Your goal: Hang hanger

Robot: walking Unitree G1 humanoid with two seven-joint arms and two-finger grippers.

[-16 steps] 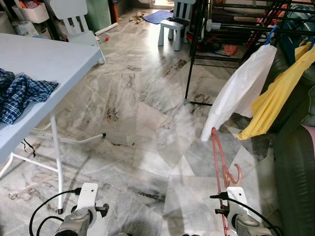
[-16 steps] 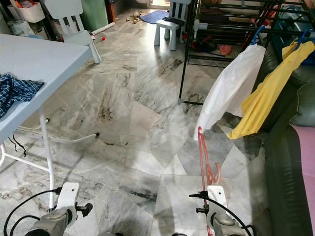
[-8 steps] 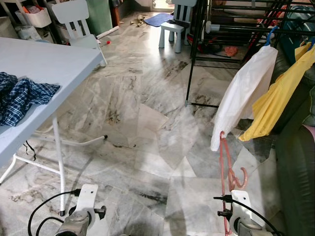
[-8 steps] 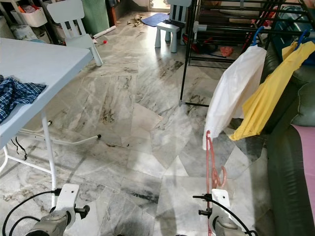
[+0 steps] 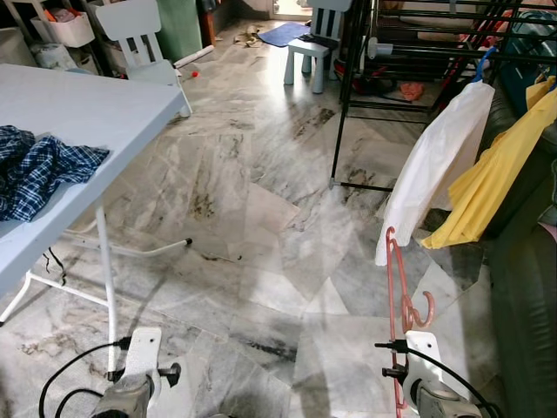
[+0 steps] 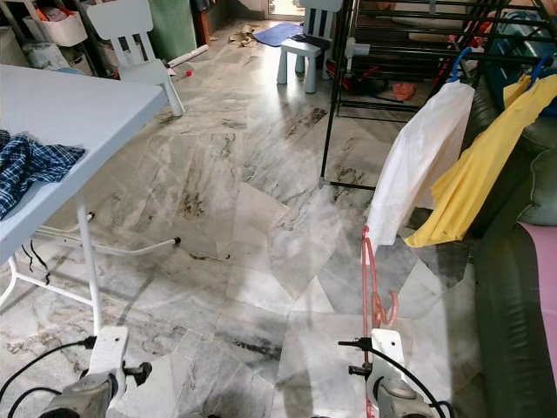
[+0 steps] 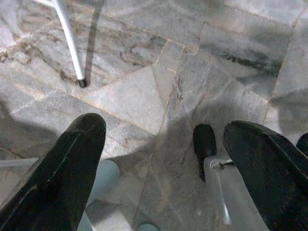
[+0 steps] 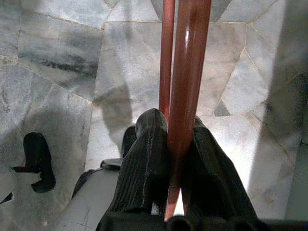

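A pink plastic hanger (image 5: 398, 287) stands upright above my right wrist, its hook (image 5: 422, 309) curling to the right. In the right wrist view my right gripper (image 8: 179, 144) is shut on the pink hanger (image 8: 185, 72), both fingers pressed against its bar. My left gripper (image 7: 163, 149) hangs low over the marble floor, open, with nothing between its black fingers (image 7: 72, 159). Ahead on the right, a black drying rack (image 5: 409, 52) carries a white garment (image 5: 431, 165) and a yellow garment (image 5: 492, 170) on hangers.
A white folding table (image 5: 78, 122) with a blue plaid cloth (image 5: 39, 170) stands at the left, its leg (image 5: 106, 279) close to my left arm. A dark sofa (image 5: 522, 287) runs along the right. Small white and blue chairs (image 5: 309, 39) stand far back.
The view has shifted slightly as I move; the rack and garments sit a little nearer and to the right. The hanger stays held upright in my right gripper.
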